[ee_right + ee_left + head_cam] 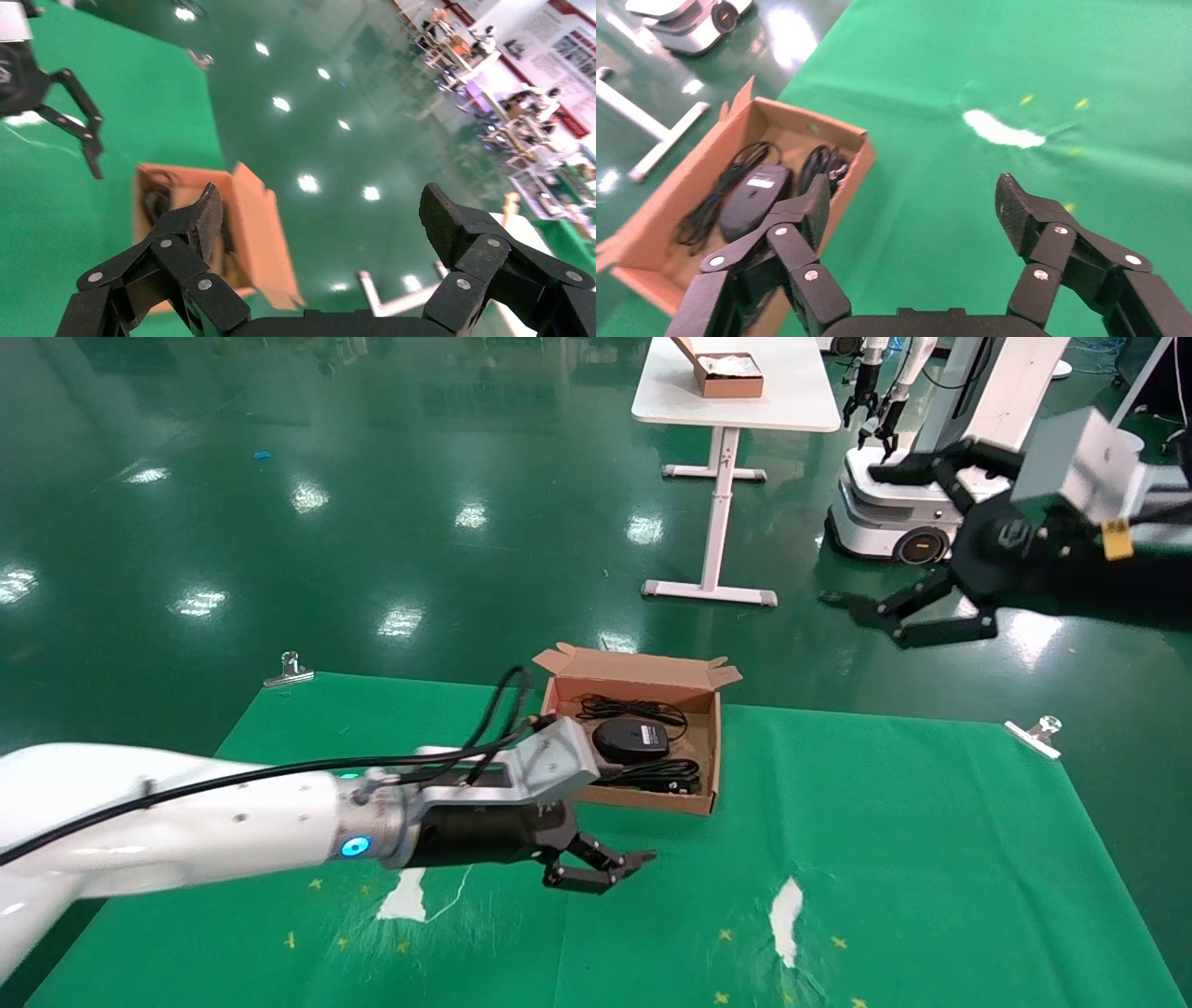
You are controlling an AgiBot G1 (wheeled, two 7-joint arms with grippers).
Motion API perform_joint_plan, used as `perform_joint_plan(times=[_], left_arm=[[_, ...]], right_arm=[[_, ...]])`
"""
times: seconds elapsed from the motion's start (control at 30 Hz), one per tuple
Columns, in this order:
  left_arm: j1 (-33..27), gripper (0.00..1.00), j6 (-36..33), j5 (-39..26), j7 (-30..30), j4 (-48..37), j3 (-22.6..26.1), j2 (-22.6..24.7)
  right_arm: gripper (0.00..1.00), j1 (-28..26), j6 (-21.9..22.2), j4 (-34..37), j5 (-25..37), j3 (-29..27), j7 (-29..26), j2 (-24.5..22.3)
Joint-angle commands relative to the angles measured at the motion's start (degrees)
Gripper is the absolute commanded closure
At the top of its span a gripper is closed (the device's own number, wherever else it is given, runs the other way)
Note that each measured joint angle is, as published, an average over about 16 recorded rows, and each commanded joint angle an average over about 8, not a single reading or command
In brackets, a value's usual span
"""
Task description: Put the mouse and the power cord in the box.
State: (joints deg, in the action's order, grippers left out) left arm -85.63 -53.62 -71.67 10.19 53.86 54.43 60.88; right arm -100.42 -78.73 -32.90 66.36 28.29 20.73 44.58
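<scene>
The brown box stands open on the green cloth with its lid upright. Inside lies the black mouse, its thin cable bundled toward the lid. The power cord is coiled along the box's near wall. In the left wrist view the mouse and power cord lie inside the box. My left gripper hovers open and empty over the cloth just in front of the box. My right gripper is raised off to the right, open and empty, and its view shows the box below.
The green cloth has worn white patches and is clipped at its far corners. Beyond it on the green floor stand a white table holding another box and another robot.
</scene>
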Motion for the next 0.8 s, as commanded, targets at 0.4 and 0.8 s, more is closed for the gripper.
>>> perform_joint_plan(times=[0.4,0.8], left_arm=[[8.90,0.00,-11.86,11.02,0.21,7.29,-14.20,-9.56],[17.10,0.00,-22.79,21.18,0.40,14.02,-27.29,-18.38]], right_arm=[[0.00,13.41,-2.40,-14.04,-8.46,-4.23,-10.86,-3.30],[0.00,25.77,-4.62,-26.98,-16.25,-8.14,-20.88,-6.34]])
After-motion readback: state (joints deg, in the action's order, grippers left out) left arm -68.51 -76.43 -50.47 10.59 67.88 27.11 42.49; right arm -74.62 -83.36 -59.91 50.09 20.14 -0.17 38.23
